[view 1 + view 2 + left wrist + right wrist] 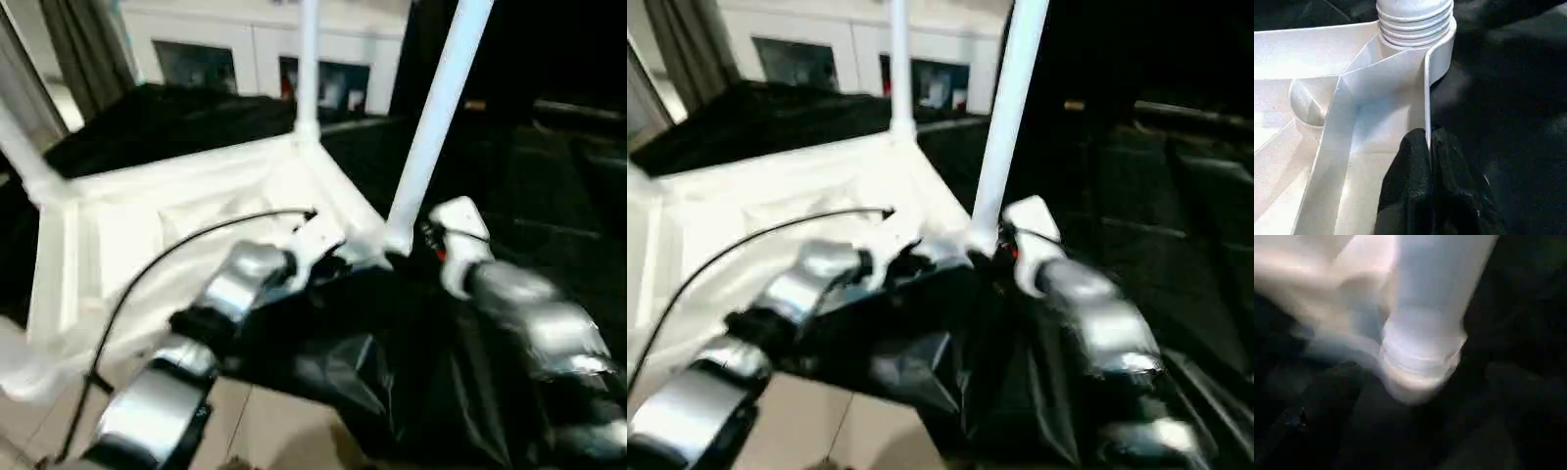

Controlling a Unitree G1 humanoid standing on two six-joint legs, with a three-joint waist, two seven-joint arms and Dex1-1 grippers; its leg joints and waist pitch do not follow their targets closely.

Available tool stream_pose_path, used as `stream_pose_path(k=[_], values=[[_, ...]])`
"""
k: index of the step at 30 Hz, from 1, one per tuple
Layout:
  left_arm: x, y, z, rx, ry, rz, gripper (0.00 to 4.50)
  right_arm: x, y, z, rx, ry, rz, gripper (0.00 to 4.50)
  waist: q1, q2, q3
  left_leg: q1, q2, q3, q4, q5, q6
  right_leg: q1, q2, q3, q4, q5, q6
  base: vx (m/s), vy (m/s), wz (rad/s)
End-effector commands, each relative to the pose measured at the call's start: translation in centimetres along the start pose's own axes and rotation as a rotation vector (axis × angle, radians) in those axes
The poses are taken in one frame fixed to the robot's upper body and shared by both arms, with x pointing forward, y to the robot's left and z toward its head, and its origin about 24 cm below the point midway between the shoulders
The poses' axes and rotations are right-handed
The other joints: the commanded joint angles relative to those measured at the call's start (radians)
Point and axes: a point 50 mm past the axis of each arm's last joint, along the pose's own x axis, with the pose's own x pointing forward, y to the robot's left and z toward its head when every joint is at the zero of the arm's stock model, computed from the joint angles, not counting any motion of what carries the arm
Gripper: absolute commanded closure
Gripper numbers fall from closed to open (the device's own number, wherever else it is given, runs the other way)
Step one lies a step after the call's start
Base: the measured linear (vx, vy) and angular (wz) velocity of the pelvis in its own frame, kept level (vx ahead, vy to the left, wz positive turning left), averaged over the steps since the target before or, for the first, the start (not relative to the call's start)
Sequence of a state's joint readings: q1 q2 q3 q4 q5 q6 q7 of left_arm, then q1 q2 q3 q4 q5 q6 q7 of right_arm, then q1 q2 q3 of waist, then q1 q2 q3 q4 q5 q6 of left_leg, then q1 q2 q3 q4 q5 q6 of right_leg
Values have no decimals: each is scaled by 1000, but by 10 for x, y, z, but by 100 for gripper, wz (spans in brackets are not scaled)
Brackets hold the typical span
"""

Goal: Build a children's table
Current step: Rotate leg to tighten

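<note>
Two black fingers (1415, 196) of the left gripper (1428, 147) pinch the ribbed tabletop's (1312, 161) thin rim.

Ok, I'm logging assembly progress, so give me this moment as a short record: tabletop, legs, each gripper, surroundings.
tabletop: white plastic tabletop lying underside up, ribs showing
legs: four white legs stand in corner sockets; near leg tilts, far leg is upright, and two are at the robot's left
near leg joint: threaded end seated at the corner socket
left gripper: shut on the tabletop's rim beside that socket
right gripper: near the near leg's base; fingers unclear
surroundings: black sheet under the work
</note>
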State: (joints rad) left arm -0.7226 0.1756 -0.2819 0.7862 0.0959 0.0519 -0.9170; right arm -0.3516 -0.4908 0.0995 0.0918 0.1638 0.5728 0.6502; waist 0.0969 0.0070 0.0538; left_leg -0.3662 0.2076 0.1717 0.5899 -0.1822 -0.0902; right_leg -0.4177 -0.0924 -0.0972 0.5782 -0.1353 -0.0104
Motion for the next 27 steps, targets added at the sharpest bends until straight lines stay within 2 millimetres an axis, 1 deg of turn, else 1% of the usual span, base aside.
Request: stream_pose_path(k=[1, 2, 3, 4, 5, 6, 7, 8, 9, 10, 11, 13, 14, 15, 20, 21, 24, 27], values=[[1, -9, 19, 77, -115, -106, 450, -2, 5, 2, -13, 10, 63, 5, 4, -10, -73, 4, 18, 2, -65, -179, 86, 69, -54, 44, -62, -293, -176, 0, 0, 0], [0, -9, 19, 79, -117, -113, 450, -3, 4, 2, -14, 12, 63, 5, 3, -9, -71, 4, 17, 2, -67, -187, 81, 66, -52, 43, -65, -306, -175, 0, 0, 0], [-7, -15, 17, 104, -120, -195, 450, -8, 0, 2, -32, 18, 71, 5, 5, -9, -73, 10, 20, 2, -66, -206, 66, 64, -56, 44, -66, -325, -177, 0, 0, 0], [-7, -15, 17, 104, -120, -195, 450, -8, 0, 2, -32, 18, 71, 5, 4, -10, -70, 7, 20, 2, -67, -206, 65, 65, -55, 45, -66, -328, -178, 0, 0, 0], [-9, -17, 16, 112, -118, -214, 450, -10, 0, 2, -35, 15, 84, 5, 5, -8, -67, 11, 18, 5, -66, -227, 64, 59, -51, 43, -71, -357, -173, 0, 0, 0], [-13, -19, 15, 123, -115, -241, 450, -12, 1, 3, -41, 9, 113, 5, 8, -5, -68, 16, 19, 5, -66, -236, 62, 56, -53, 44, -74, -370, -170, 0, 0, 0], [-15, -20, 15, 126, -115, -254, 450, -14, 4, 5, -50, 4, 146, 5, 7, -8, -68, 10, 20, 2, -69, -230, 59, 63, -55, 44, -71, -373, -165, 0, 0, 0], [-16, -20, 15, 130, -116, -260, 450, -13, 7, 5, -53, -4, 176, 5, 9, -8, -68, 7, 21, 1, -69, -228, 58, 64, -55, 44, -70, -375, -159, 0, 0, 0], [-16, -21, 15, 131, -116, -261, 450, -13, 8, 5, -54, -5, 181, 5, 9, -9, -68, 8, 20, 2, -69, -225, 60, 61, -54, 44, -71, -385, -149, 0, 0, 0], [-17, -21, 15, 133, -116, -265, 450, -14, 11, 6, -56, -8, 206, 5, 9, -9, -68, 8, 20, 2, -69, -221, 59, 60, -53, 43, -72, -386, -148, 0, 0, 0], [-18, -22, 16, 136, -115, -270, 450, -13, 14, 6, -64, -8, 226, 5, 12, -9, -69, 10, 20, 2, -68, -217, 57, 58, -54, 44, -72, -383, -148, 0, 0, 0], [-18, -22, 16, 137, -116, -272, 450, -11, 16, 5, -68, -2, 236, 5, 13, -12, -69, 9, 20, 2, -68, -212, 57, 59, -53, 44, -70, -378, -146, 0, 0, 0], [-18, -22, 16, 137, -116, -272, 450, -11, 16, 5, -68, -2, 236, 5, 14, -10, -70, 8, 21, 1, -68, -204, 55, 60, -54, 44, -69, -371, -146, 0, 0, 0], [-18, -23, 16, 139, -116, -277, 450, -7, 17, 4, -69, 0, 229, 5, 14, -11, -70, 7, 20, 2, -68, -202, 54, 59, -54, 44, -68, -369, -148, 0, 0, 0], [-18, -24, 17, 140, -114, -278, 450, -5, 17, 6, -59, -16, 244, 5, 15, -10, -72, 5, 19, 1, -67, -193, 53, 61, -54, 44, -66, -361, -146, 0, 0, 0], [-18, -24, 17, 140, -113, -278, 450, -5, 17, 6, -58, -17, 248, 20, 14, -10, -72, 4, 19, 1, -67, -189, 54, 62, -54, 44, -65, -349, -148, 0, 0, 0], [-19, -24, 16, 140, -109, -279, 450, -6, 18, 5, -55, -18, 259, 31, 14, -9, -74, 4, 19, 1, -66, -180, 57, 63, -53, 44, -61, -324, -157, 0, 0, 0], [-20, -24, 15, 140, -105, -281, 450, -6, 19, 4, -49, -19, 264, 72, 14, -9, -74, 5, 19, 2, -66, -181, 57, 63, -53, 44, -61, -317, -162, 0, 0, 0]])
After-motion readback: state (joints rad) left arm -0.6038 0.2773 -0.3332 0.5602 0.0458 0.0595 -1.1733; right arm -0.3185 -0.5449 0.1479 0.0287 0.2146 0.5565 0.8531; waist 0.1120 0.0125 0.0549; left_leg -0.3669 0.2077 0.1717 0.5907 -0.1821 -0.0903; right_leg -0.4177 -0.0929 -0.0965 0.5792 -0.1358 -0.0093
